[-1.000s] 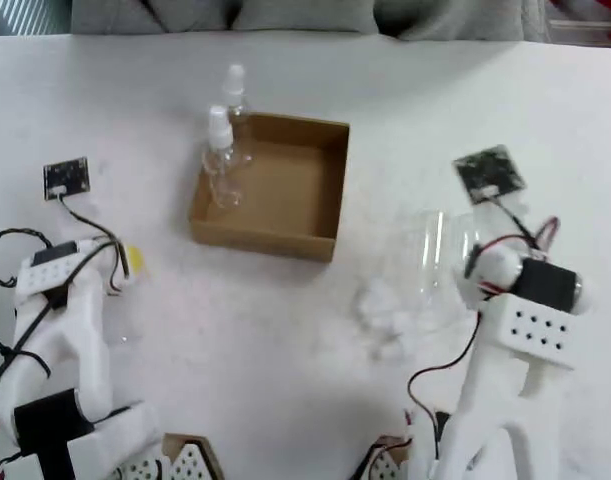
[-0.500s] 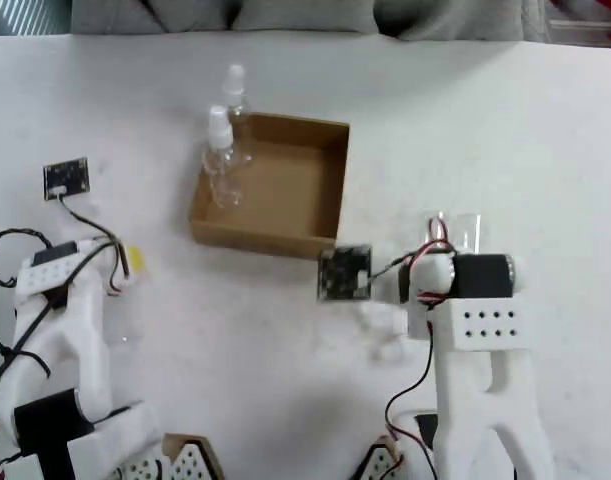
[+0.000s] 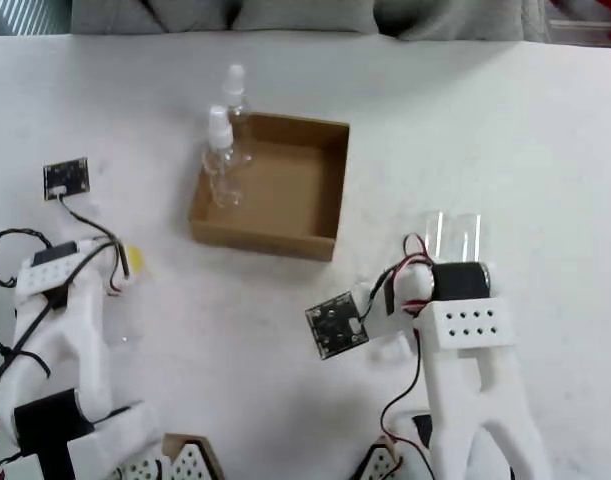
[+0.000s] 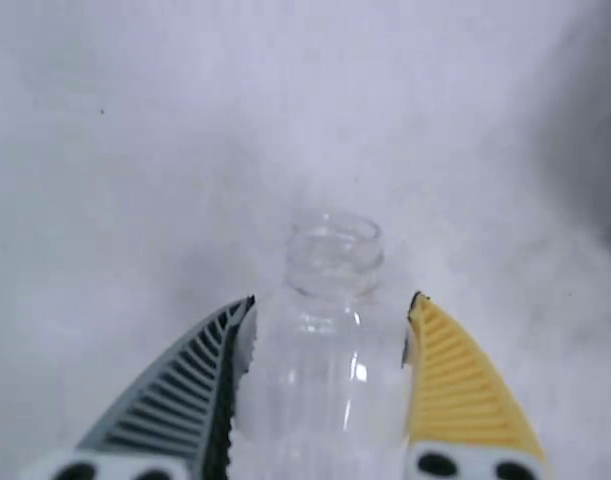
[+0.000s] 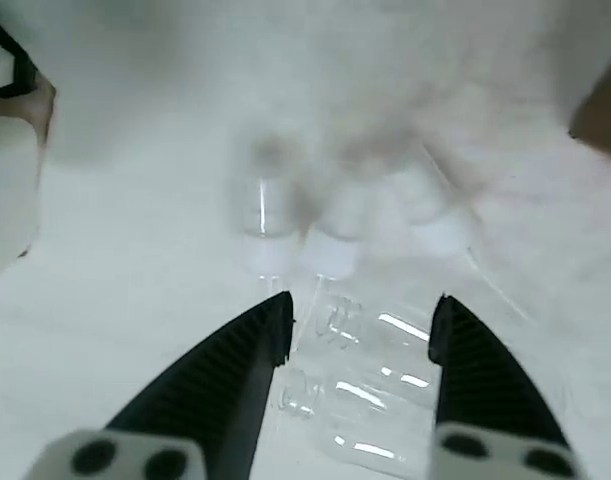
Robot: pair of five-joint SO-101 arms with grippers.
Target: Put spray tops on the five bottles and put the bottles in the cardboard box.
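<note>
The left fingers (image 4: 195,390), one grey and one yellow, are closed on a clear plastic bottle with an open neck (image 4: 330,340). They press its smooth body from both sides, and the bare threaded mouth stands out just past their tips. We judge this bottle to be light, thin-walled and slick. A hard squeeze would dent it and a loose one would let it twist, so the hold on the body below the shoulder looks right and leaves the neck free for a top.

The right fingers (image 5: 235,370) are black and spread open, holding nothing. Just beyond their tips, small white spray tops (image 5: 330,255) lie on the white bench (image 3: 505,120), with thin tubes trailing back toward the gap. These tops look featherlight and likely to skid. We would take one by its stiff white collar, never by the tube.

Well beyond both pairs of fingers sits the brown cardboard box (image 3: 260,235), with two capped clear bottles (image 3: 220,150) at its far-left side. Two more uncapped clear bottles (image 3: 452,232) lie between the right fingers.
</note>
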